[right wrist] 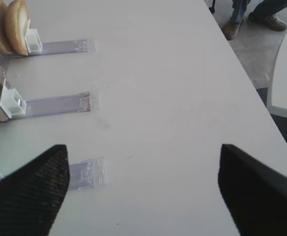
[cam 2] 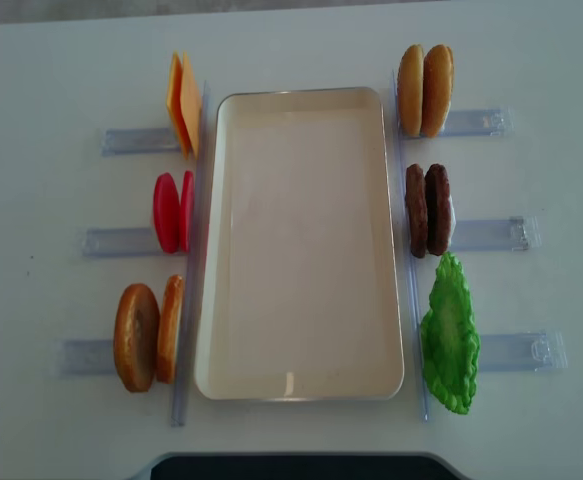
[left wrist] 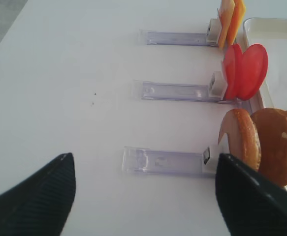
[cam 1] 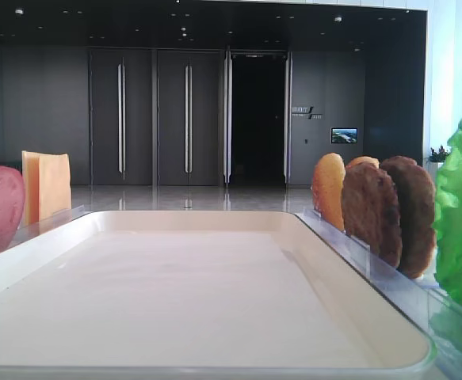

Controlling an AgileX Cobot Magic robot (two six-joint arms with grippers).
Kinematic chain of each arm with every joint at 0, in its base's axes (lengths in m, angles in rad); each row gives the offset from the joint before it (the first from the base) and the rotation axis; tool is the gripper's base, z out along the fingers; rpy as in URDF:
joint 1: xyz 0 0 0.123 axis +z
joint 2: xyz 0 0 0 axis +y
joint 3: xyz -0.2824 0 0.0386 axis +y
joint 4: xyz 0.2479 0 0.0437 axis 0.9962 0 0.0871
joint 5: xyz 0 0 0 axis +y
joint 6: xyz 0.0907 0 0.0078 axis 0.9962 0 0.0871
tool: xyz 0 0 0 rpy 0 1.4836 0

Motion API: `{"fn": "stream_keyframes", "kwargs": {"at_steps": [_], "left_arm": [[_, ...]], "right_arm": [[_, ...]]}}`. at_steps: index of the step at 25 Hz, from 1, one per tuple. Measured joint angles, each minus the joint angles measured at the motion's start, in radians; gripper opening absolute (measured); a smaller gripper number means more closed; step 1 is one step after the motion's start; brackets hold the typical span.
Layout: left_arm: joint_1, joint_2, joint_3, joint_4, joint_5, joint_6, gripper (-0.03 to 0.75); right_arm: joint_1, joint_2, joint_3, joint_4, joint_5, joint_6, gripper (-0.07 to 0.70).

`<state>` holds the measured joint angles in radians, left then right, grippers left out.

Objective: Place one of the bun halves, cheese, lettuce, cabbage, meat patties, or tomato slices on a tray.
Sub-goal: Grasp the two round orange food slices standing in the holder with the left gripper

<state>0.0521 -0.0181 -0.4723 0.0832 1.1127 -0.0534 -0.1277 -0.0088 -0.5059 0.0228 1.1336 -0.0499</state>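
Low front view: tray (cam 1: pixel 215 317) bare, meat patties (cam 1: pixel 389 212) racked on its right. Right wrist: right gripper (right wrist: pixel 138 189) spread wide over the table, holding nothing. Left wrist: left gripper (left wrist: pixel 143 191) also wide apart, bun halves (left wrist: pixel 261 145) just beside it. Overhead: lettuce (cam 2: pixel 449 345) sits right of the tray.

One exterior camera is sitting low at the tray (cam 1: pixel 215 261) rim, facing across it; the other is looking straight down from overhead. Wrist cameras are angling down close over opposite racks (left wrist: pixel 182 91), sharing them with the overhead view.
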Motion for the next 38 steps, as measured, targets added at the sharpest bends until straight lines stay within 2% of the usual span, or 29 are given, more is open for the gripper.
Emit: {"fn": "stream_keyframes", "kwargs": {"at_steps": [16,22,30,34,38], "left_arm": [[0.0,0.006,0.0,0.0,0.0,0.008,0.692],[0.0,0.129,-0.006,0.0,0.007,0.011,0.692],[0.0,0.27,-0.134,-0.003,0.104,0.011,0.692],[0.0,0.342,-0.205,0.03,0.133,0.011,0.692],[0.0,0.451,-0.279,0.042,0.14,0.011,0.692]], "right_arm": [[0.0,0.0,0.0,0.0,0.0,0.0,0.584],[0.0,0.0,0.0,0.0,0.0,0.0,0.584],[0.0,0.0,0.0,0.0,0.0,0.0,0.584],[0.0,0.0,0.0,0.0,0.0,0.0,0.584],[0.0,0.0,0.0,0.0,0.0,0.0,0.584]]}}
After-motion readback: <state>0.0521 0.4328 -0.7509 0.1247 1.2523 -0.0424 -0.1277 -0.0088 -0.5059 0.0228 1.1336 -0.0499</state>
